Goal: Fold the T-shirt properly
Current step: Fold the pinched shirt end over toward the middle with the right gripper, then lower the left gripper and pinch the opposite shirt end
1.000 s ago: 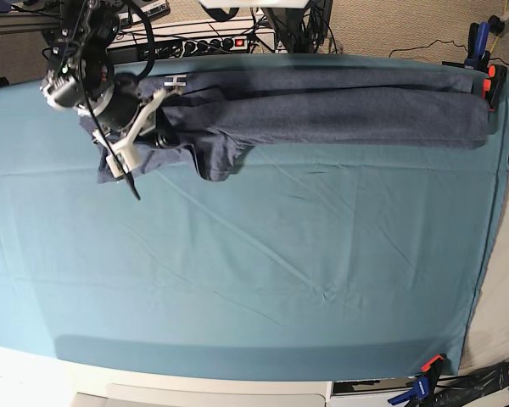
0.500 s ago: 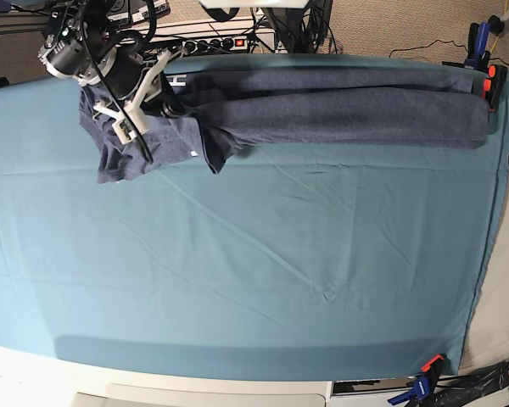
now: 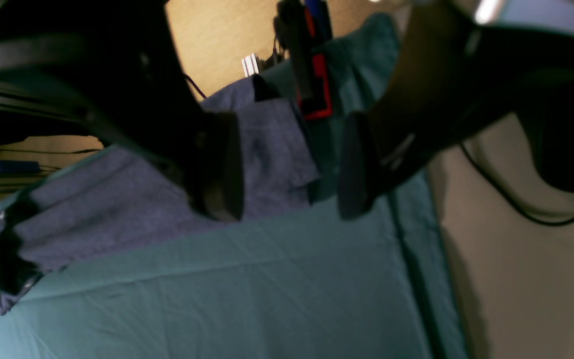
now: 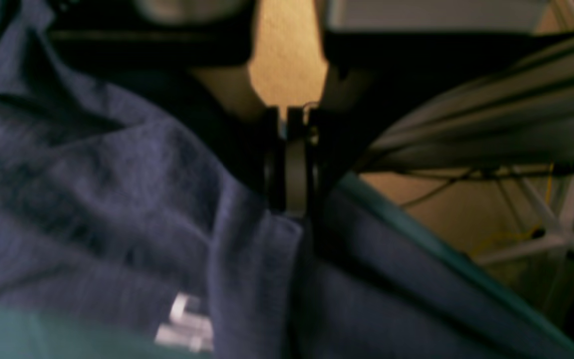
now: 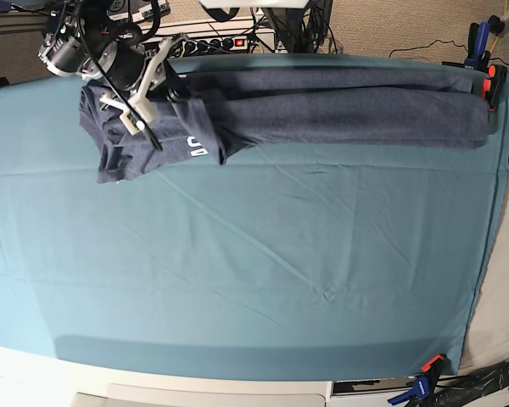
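One end of the T-shirt (image 5: pixel 322 106) has just been shifted: a second ago the bunched sleeve end sagged toward the middle of the desk (image 5: pixel 254 280); now it has been drawn back toward the far edge, and white lettering (image 5: pixel 195 146) shows on a flap turned over there. I read this as the sleeve end being tucked in, with the long band not yet folded across.

That band lies along the far edge of the desk, reaching a red clamp (image 5: pixel 490 85) at one corner. The right fingers (image 4: pixel 289 164) are pressed together, pinching a fold of the cloth at its hem. The left fingers (image 3: pixel 287 164) stand half open and empty, hovering just above the shirt's other end, not touching it; cloth shows between them.
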You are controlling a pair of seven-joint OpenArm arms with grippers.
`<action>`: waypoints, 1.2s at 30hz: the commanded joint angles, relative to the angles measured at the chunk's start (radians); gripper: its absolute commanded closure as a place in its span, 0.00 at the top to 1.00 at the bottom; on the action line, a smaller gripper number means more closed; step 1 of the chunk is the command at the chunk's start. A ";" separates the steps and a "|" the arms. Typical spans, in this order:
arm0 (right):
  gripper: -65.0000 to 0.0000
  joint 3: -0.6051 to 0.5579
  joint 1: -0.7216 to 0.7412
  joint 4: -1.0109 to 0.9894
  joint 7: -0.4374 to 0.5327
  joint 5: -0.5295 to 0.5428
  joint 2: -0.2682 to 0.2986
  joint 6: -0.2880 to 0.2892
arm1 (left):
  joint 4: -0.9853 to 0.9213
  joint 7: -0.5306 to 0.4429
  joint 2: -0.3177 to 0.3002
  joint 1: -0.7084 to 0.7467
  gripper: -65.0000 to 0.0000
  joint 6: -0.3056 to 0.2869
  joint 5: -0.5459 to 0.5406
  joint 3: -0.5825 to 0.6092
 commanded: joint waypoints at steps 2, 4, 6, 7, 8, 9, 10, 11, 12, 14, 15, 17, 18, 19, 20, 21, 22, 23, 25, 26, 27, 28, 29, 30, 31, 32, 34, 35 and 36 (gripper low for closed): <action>0.00 0.002 -0.008 0.019 0.017 0.027 0.018 -0.001 | 0.013 -0.010 -0.033 -0.006 0.50 -0.005 -0.020 -0.011; 0.00 0.002 -0.011 0.019 0.014 0.028 0.026 -0.001 | 0.013 -0.010 -0.032 -0.006 0.50 -0.005 -0.020 -0.011; 0.00 0.002 -0.011 0.019 0.010 0.027 0.032 -0.001 | 0.013 -0.010 -0.032 -0.006 0.50 -0.005 -0.020 -0.011; 0.00 0.002 -0.011 0.019 0.009 0.027 0.031 -0.001 | 0.013 -0.010 -0.032 -0.006 0.50 -0.005 -0.020 -0.011; 0.00 0.002 -0.011 0.019 0.009 0.027 0.031 -0.001 | 0.013 -0.010 -0.032 -0.006 0.50 -0.005 -0.020 -0.011; 0.00 0.002 -0.011 0.019 0.009 0.027 0.031 -0.001 | 0.013 -0.010 -0.032 -0.006 0.50 -0.005 -0.020 -0.011; 0.00 0.002 -0.011 0.019 0.009 0.026 0.031 -0.001 | 0.013 -0.010 -0.032 -0.006 0.50 -0.005 -0.020 -0.011; 0.00 0.002 -0.011 0.019 0.009 0.026 0.031 -0.001 | 0.013 -0.010 -0.032 -0.005 0.50 -0.005 -0.020 -0.011; 0.00 0.002 -0.011 0.019 0.009 0.025 0.031 -0.001 | 0.013 -0.010 -0.032 -0.006 0.50 -0.005 -0.020 -0.011; 0.00 0.002 -0.014 0.019 0.009 0.008 0.031 -0.001 | 0.013 -0.010 -0.032 -0.006 0.50 -0.005 -0.020 -0.011; 0.00 0.002 -0.017 0.019 0.009 -0.009 0.031 -0.001 | 0.013 -0.010 -0.032 -0.006 0.50 -0.005 -0.020 -0.011; 0.00 0.002 -0.023 0.019 0.009 -0.040 0.032 -0.001 | 0.013 -0.010 -0.032 -0.006 0.50 -0.005 -0.020 -0.011; 0.00 0.002 -0.025 0.019 0.009 -0.047 0.032 -0.001 | 0.013 -0.010 -0.032 -0.006 0.50 -0.005 -0.020 -0.011; 0.00 0.002 -0.025 0.018 0.009 -0.050 0.031 -0.001 | 0.013 -0.010 -0.032 -0.006 0.50 -0.005 -0.020 -0.011; 0.00 0.002 -0.025 0.019 0.009 -0.049 0.031 -0.001 | 0.013 -0.010 -0.032 -0.006 0.50 -0.005 -0.020 -0.011; 0.00 0.002 -0.024 0.018 0.009 -0.049 0.031 -0.001 | 0.013 -0.010 -0.032 -0.006 0.50 -0.005 -0.020 -0.011; 0.00 0.002 -0.024 0.019 0.009 -0.052 0.031 -0.001 | 0.013 -0.010 -0.032 -0.006 0.50 -0.005 -0.020 -0.011; 0.00 0.002 -0.024 0.019 0.009 -0.063 0.031 -0.001 | 0.013 -0.010 -0.032 -0.006 0.50 -0.005 -0.020 -0.011; 0.00 0.002 -0.024 0.018 0.009 -0.092 0.031 -0.001 | 0.013 -0.010 -0.032 -0.006 0.50 -0.005 -0.020 -0.011; 0.00 0.002 -0.024 0.018 0.013 -0.102 0.031 -0.001 | 0.013 -0.010 -0.032 -0.006 0.50 -0.005 -0.020 -0.011; 0.00 0.002 -0.024 0.018 0.025 -0.107 0.031 -0.001 | 0.013 -0.010 -0.032 -0.006 0.50 -0.005 -0.020 -0.011; 0.00 0.002 -0.024 0.018 0.030 -0.108 0.031 -0.001 | 0.013 -0.010 -0.032 -0.006 0.50 -0.005 -0.020 -0.011; 0.00 0.002 -0.024 0.019 0.034 -0.108 0.031 -0.001 | 0.013 -0.010 -0.032 -0.006 0.50 -0.005 -0.020 -0.011; 0.00 0.002 -0.024 0.019 0.039 -0.108 0.031 -0.001 | 0.013 -0.010 -0.032 -0.006 0.50 -0.005 -0.020 -0.011; 0.00 0.002 -0.024 0.018 0.044 -0.108 0.031 -0.001 | 0.013 -0.010 -0.032 -0.006 0.50 -0.005 -0.020 -0.011; 0.00 0.002 -0.024 0.019 0.045 -0.108 0.031 -0.001 | 0.013 -0.010 -0.032 -0.006 0.50 -0.005 -0.020 -0.011; 0.00 0.002 -0.024 0.019 0.045 -0.108 0.031 -0.001 | 0.013 -0.010 -0.032 -0.006 0.50 -0.005 -0.020 -0.011; 0.00 0.002 -0.024 0.019 0.046 -0.108 0.031 -0.001 | 0.013 -0.010 -0.032 -0.006 0.50 -0.005 -0.020 -0.011; 0.08 0.002 -0.024 0.019 0.047 -0.108 0.031 -0.001 | 0.013 -0.010 -0.032 -0.006 0.50 -0.005 -0.020 -0.011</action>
